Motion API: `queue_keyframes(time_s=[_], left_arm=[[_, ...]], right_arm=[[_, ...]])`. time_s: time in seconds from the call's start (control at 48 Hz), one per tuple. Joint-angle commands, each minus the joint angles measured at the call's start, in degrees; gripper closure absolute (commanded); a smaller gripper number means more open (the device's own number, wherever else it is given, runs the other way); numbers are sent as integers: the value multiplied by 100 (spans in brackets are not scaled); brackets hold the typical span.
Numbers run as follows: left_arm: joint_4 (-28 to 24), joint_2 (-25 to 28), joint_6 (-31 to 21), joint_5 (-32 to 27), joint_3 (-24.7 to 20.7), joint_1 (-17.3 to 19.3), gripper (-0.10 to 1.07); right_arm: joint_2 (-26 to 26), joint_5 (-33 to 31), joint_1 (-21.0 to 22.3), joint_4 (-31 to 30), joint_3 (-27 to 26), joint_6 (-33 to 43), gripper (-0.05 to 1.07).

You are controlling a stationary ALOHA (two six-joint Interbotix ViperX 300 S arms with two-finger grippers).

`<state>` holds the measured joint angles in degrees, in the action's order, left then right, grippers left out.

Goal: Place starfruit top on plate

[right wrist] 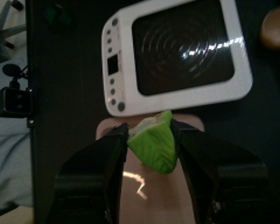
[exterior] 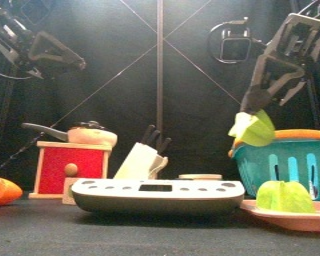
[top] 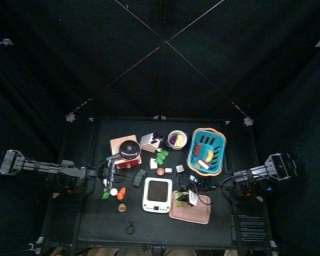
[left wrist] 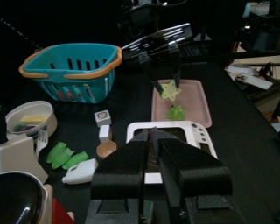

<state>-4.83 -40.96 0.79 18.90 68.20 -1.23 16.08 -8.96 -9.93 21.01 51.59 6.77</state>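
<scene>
My right gripper (exterior: 255, 108) is shut on a green starfruit piece (exterior: 252, 128) and holds it in the air above the pink plate (exterior: 307, 215). The right wrist view shows the piece (right wrist: 154, 145) between the jaws, over the plate's (right wrist: 130, 188) edge beside the cooktop. A second green starfruit piece (exterior: 286, 196) lies on the plate; the left wrist view shows it (left wrist: 178, 112) below the held piece (left wrist: 170, 90). My left gripper (left wrist: 156, 147) is shut and empty, raised at the table's left side, apart from the plate.
A white toy cooktop (top: 156, 193) sits next to the plate. A teal basket (top: 207, 150) stands behind it. A knife block (exterior: 139, 158), a red box (exterior: 59, 168) with a pot (exterior: 89, 133) on it and small food pieces (left wrist: 66, 157) fill the left and middle.
</scene>
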Motion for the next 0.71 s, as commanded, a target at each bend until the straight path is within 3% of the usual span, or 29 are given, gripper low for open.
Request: queue_keyframes(time_s=[0.0, 0.188, 0.438, 0.688], left_arm=[[18, 9, 0, 44, -79, 9, 43], [18, 0, -9, 53, -53, 9, 43], [18, 0, 0, 53, -44, 9, 43], [18, 0, 0, 53, -26, 18, 43]], right_arm=[[167, -290, -105, 44, -70, 114, 40], [105, -940, -176, -18, -9, 554, 40], [-44, -949, -167, -633, 105, 1222, 37], [-369, -940, -193, -1213, 88, 1951, 21]])
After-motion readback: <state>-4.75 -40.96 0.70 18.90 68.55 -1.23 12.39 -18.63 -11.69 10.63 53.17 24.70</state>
